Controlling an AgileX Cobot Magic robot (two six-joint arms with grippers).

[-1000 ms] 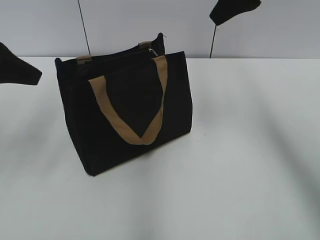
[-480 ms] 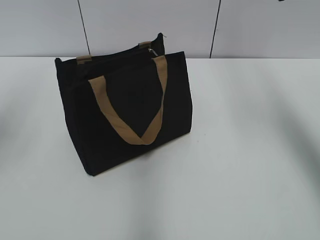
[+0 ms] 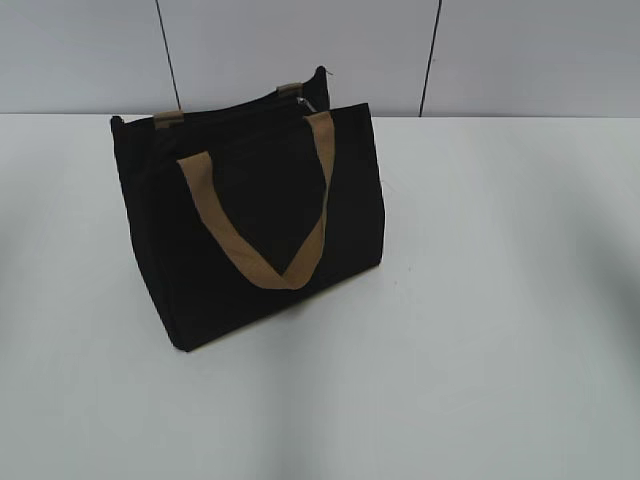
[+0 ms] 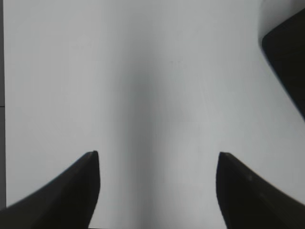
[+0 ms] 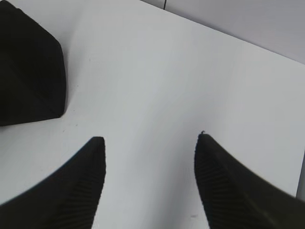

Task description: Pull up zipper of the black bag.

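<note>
The black bag [image 3: 260, 225] stands upright on the white table [image 3: 480, 300], left of centre, with a tan handle [image 3: 262, 262] hanging down its front. The zipper [image 3: 240, 108] runs along its top edge, and its small silvery pull [image 3: 307, 104] sits near the right end. Neither gripper shows in the exterior view. My left gripper [image 4: 157, 157] is open and empty over bare table, with a corner of the bag [image 4: 288, 62] at the upper right. My right gripper [image 5: 150, 139] is open and empty, with a corner of the bag [image 5: 28, 71] at the upper left.
A grey panelled wall [image 3: 300, 50] with dark vertical seams runs behind the table's far edge. White tabletop stretches to the right of the bag and in front of it.
One second ago both grippers showed at the top corners of the exterior view. They have since moved out of that view. The bag has not moved.
</note>
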